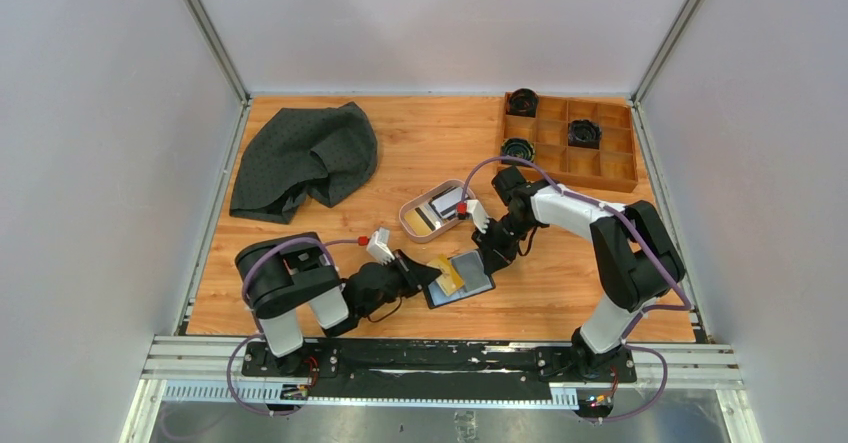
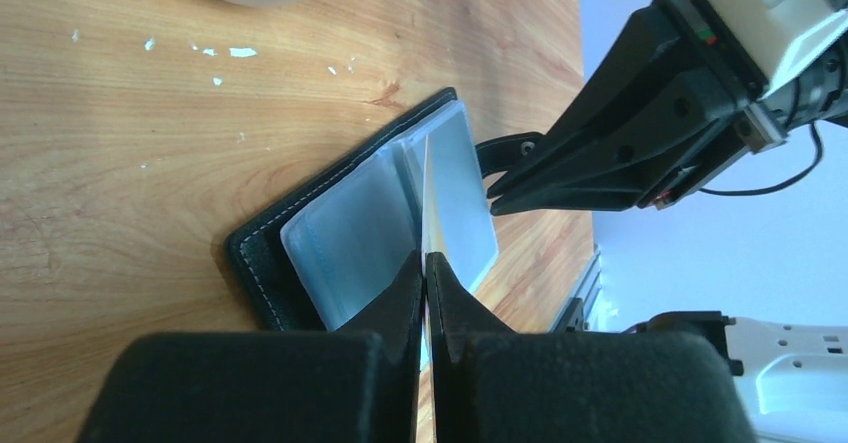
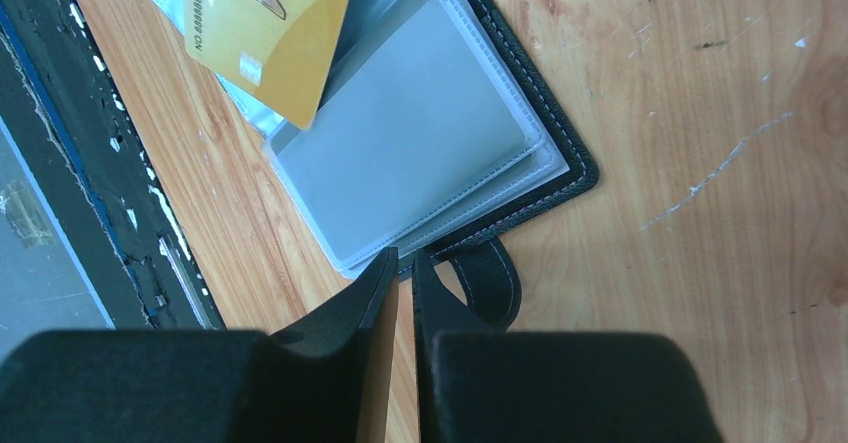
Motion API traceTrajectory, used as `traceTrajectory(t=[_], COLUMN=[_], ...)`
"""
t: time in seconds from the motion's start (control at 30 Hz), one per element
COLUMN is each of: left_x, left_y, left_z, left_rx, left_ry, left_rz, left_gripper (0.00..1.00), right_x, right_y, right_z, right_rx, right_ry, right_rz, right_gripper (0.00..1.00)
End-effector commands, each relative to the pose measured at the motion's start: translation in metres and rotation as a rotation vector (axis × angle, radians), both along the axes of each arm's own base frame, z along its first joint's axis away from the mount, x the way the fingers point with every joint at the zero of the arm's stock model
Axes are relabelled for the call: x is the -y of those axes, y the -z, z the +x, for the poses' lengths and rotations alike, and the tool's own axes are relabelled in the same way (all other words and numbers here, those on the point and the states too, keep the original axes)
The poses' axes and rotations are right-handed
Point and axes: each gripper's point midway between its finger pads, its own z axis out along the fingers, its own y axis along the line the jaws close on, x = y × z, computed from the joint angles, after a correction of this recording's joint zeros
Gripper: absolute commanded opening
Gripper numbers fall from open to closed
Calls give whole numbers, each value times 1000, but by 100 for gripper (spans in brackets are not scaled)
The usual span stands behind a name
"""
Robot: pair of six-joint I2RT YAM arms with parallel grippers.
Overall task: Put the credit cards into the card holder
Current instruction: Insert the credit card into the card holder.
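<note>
Top view: open card holder [image 1: 470, 271] flat on table [image 1: 420, 143] between arms; pinkish tray [image 1: 403, 213] behind holds further cards [image 1: 445, 203].

Left wrist view: left gripper [image 2: 424, 263] clamped on gold credit card [image 3: 265, 33], seen edge-on; face visible in right wrist and top views, corner over clear pockets.

Right gripper [image 3: 400, 268] at holder's edge beside strap tab [image 3: 495, 288], narrow slit between tips; whether it grips anything cannot be told.

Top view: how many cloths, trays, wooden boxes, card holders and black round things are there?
Cloth: 1
Pinkish tray: 1
Wooden box: 1
Card holder: 1
Black round things: 3
Total: 7
</note>
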Motion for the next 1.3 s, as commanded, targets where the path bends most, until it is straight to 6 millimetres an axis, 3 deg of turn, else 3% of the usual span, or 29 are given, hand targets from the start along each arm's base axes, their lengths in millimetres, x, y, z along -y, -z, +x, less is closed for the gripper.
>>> traceTrajectory(t=[0.0, 0.7, 1.27], left_x=[2, 22, 17], left_y=[17, 28, 29], left_z=[-1, -10, -15], left_rx=[-20, -106, -203], left_ry=[4, 68, 35], left_rz=[33, -60, -100], left_gripper=[0, 0, 0], right_x=[1, -3, -5], right_y=[-2, -5, -4], right_z=[1, -1, -3], right_rx=[-7, -8, -9], right_ry=[4, -6, -16], right_rz=[-15, 2, -3], right_gripper=[14, 14, 14])
